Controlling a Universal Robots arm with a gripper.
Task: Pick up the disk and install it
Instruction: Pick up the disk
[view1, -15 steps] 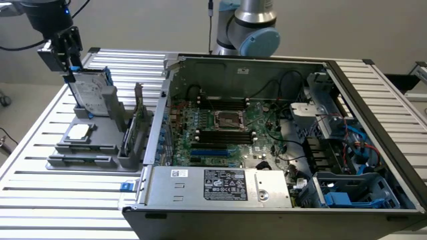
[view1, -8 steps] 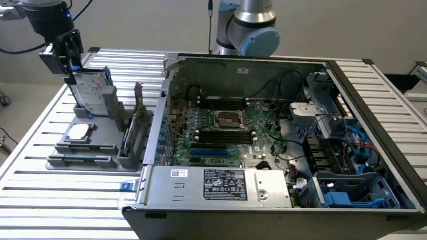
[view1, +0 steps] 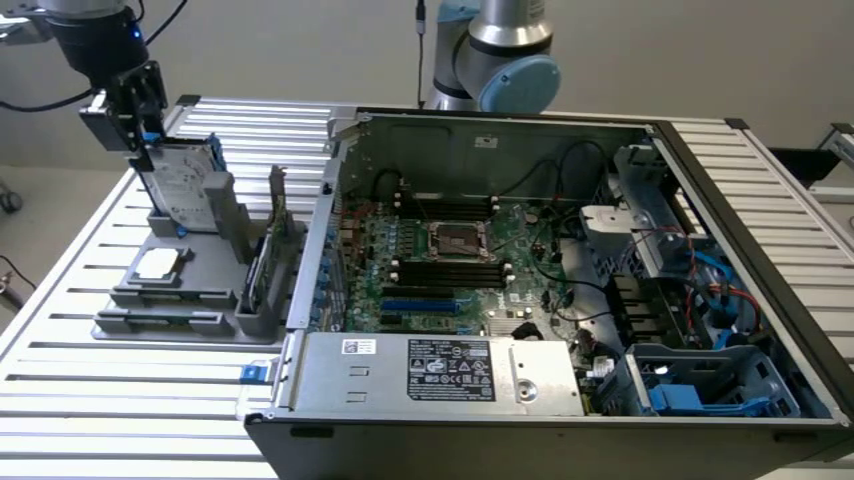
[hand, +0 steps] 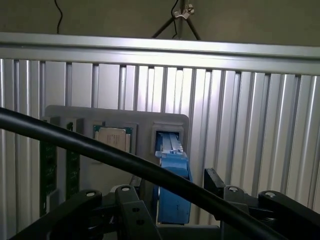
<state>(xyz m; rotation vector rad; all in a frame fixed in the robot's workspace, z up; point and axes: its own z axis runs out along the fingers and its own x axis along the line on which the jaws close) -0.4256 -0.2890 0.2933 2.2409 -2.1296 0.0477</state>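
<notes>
Blue-framed disk (hand: 174, 162) upright between the spread fingers (hand: 216, 184)

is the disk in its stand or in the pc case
In its stand: the disk stands on edge in the grey holder, outside the case.

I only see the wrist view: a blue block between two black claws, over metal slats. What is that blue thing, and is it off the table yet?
Observer: It is the disk, a silver drive in a blue bracket. It stands upright in a grey holder, not lifted.
Operator: Where is the claw on it?
Observer: The gripper comes down from above onto the disk's top end.
Operator: Is there anything else on that table?
Observer: An open computer case lies at the exterior view's right of the holder, with its motherboard exposed.
</notes>
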